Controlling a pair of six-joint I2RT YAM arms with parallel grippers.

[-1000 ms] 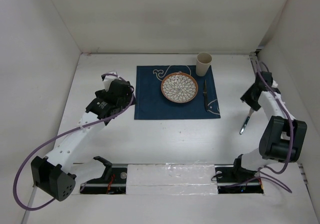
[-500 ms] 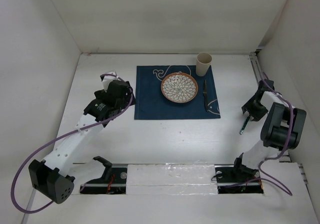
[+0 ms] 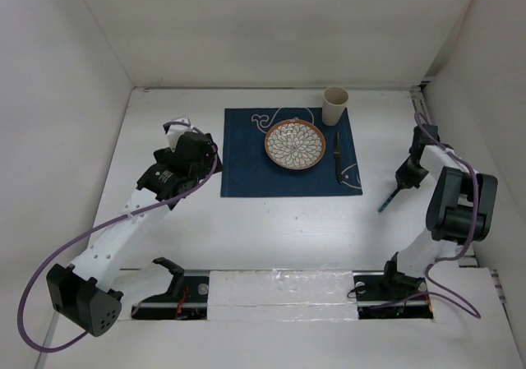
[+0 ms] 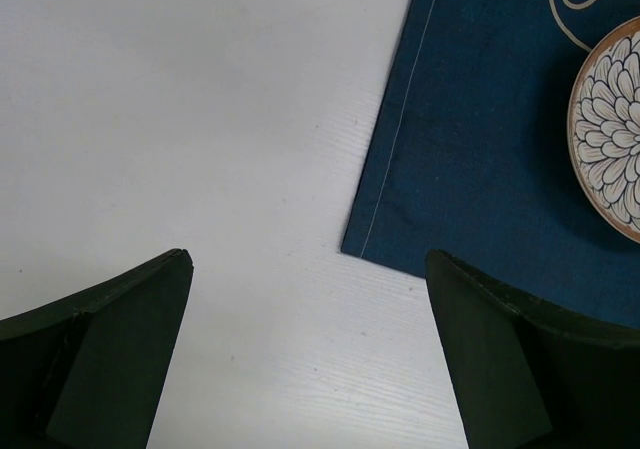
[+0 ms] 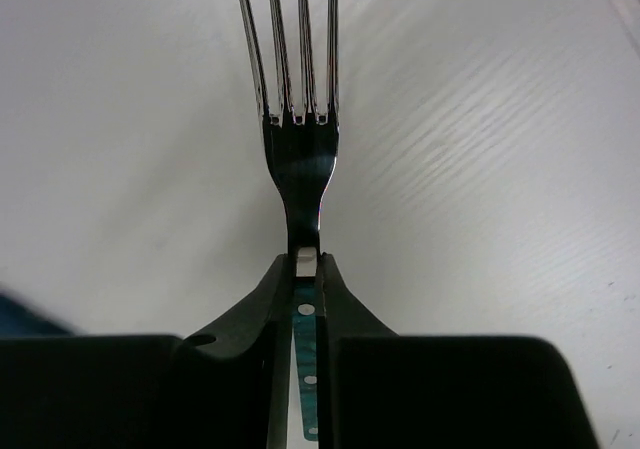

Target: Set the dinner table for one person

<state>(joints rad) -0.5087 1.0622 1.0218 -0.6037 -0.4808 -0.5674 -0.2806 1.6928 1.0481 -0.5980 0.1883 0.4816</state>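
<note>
The white dinner table [image 3: 271,229] carries a navy placemat [image 3: 246,168] with a patterned plate [image 3: 294,144], a black knife [image 3: 338,157] on its right part and a beige cup [image 3: 334,105] at its far right corner. My right gripper [image 3: 403,180] is shut on the teal handle of a fork [image 3: 388,199], right of the placemat. In the right wrist view the gripper [image 5: 305,261] holds the fork [image 5: 298,119] with its tines pointing away over bare table. My left gripper [image 3: 204,151] is open and empty beside the placemat's left edge; in its wrist view it [image 4: 308,259] is over bare table, with the placemat [image 4: 480,139] and plate [image 4: 612,129] at the right.
White walls enclose the table on the left, back and right. The right arm's base column [image 3: 456,213] stands near the right wall. A purple cable [image 3: 74,246] loops along the left arm.
My right wrist has turned and moved lower. The left arm has barely moved.
</note>
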